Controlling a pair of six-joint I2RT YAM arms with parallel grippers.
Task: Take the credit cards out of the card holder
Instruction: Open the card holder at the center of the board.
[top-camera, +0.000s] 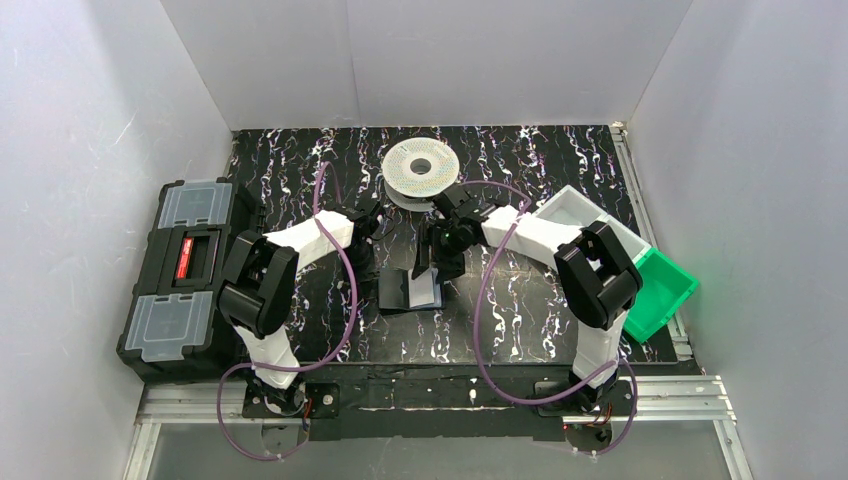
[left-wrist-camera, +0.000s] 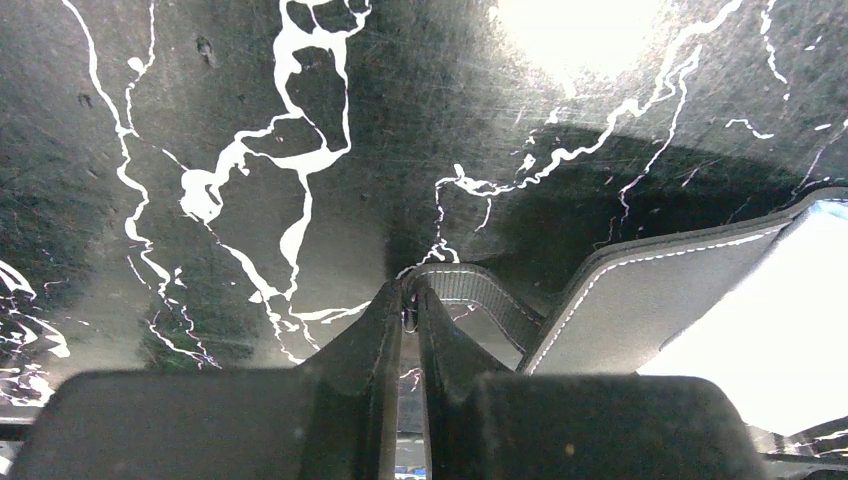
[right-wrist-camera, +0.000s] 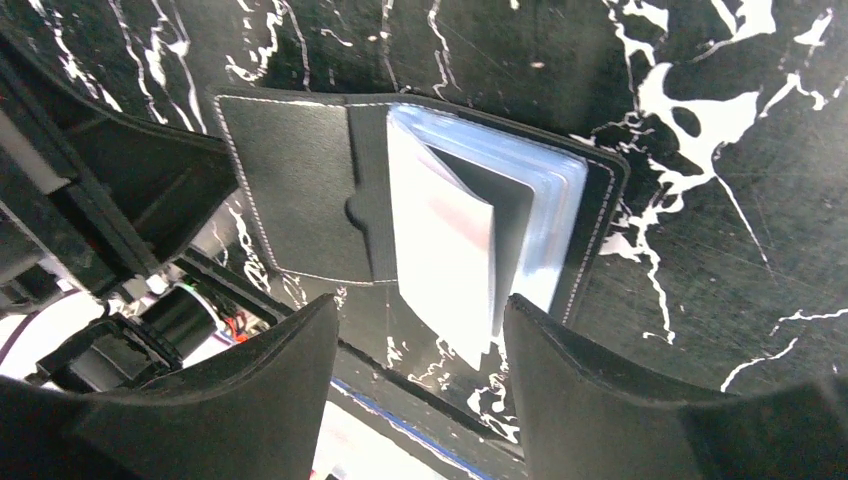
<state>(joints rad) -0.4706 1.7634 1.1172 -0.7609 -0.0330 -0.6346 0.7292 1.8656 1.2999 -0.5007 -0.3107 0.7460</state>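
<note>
The black card holder (top-camera: 410, 292) lies open on the marbled mat in the middle. In the right wrist view it (right-wrist-camera: 290, 190) shows a black left flap and a stack of bluish clear sleeves (right-wrist-camera: 540, 190), with one pale leaf (right-wrist-camera: 445, 250) lifted. I cannot make out an orange-tan or a yellowish card. My left gripper (top-camera: 378, 245) is at the holder's left edge; in its wrist view the gripper (left-wrist-camera: 410, 290) is shut on the holder's side tab (left-wrist-camera: 480, 290). My right gripper (top-camera: 437, 262) hovers over the holder, and in its wrist view the gripper (right-wrist-camera: 420, 305) is open and empty with the lifted leaf between its jaws.
A big black toolbox (top-camera: 185, 275) stands at the left edge. A white spool (top-camera: 420, 170) lies at the back centre. A white bin (top-camera: 580, 215) and a green bin (top-camera: 665, 290) sit at the right. The mat's near edge is just below the holder.
</note>
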